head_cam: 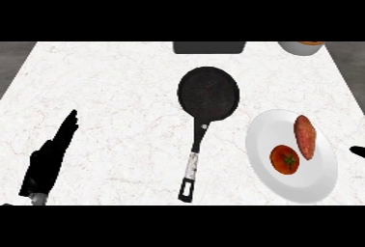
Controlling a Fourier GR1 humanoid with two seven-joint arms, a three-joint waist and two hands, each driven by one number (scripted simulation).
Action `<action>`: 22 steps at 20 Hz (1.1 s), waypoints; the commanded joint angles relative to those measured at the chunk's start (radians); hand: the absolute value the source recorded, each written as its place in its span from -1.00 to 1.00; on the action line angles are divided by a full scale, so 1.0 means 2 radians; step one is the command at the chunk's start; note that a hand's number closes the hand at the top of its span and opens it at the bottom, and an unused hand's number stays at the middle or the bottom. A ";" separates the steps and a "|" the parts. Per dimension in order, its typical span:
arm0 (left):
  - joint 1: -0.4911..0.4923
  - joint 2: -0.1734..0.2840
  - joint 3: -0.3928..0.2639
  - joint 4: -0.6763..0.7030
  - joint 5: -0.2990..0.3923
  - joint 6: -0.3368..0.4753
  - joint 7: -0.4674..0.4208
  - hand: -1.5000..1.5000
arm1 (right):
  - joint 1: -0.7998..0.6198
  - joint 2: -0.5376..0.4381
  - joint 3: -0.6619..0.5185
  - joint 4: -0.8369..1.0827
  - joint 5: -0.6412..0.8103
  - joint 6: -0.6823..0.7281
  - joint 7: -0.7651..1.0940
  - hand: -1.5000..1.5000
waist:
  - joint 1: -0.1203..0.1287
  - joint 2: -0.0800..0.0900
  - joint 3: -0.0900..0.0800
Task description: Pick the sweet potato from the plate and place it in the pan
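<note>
Resting at lower left, your left hand [49, 159] lies flat, fingers straight, holding nothing. Right hand [357, 152]: only a tip shows at the right edge; you can't tell its state. Sweet potato [306, 136], reddish and tapered, lies on the white plate [285, 185] beside a tomato [284, 159]. Black pan [208, 92] holds nothing on the worktop [107, 87].

Single head view, steeply down onto counter [107, 96]
</note>
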 commanded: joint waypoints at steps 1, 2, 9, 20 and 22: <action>0.020 -0.002 0.001 -0.004 -0.010 0.000 -0.006 0.00 | 0.007 -0.071 0.011 -0.016 0.018 0.061 0.049 -1.00 | 0.005 -0.001 0.000; 0.000 -0.017 -0.014 -0.011 -0.026 0.020 0.026 0.00 | 0.003 -0.073 0.021 -0.017 0.018 0.080 0.054 -1.00 | 0.003 0.000 0.000; -0.002 -0.028 -0.006 0.005 -0.033 -0.002 0.004 0.00 | -0.078 -0.107 0.052 0.000 -0.025 0.215 0.117 -1.00 | 0.009 0.001 0.001; 0.002 -0.051 -0.003 -0.013 -0.072 0.001 0.030 0.00 | -0.244 -0.065 0.117 0.098 0.002 0.290 0.234 -1.00 | 0.014 0.002 0.001; 0.013 -0.035 0.017 -0.017 -0.059 -0.022 0.030 0.00 | -0.268 -0.073 0.108 0.136 -0.005 0.332 0.226 -1.00 | 0.013 0.002 0.001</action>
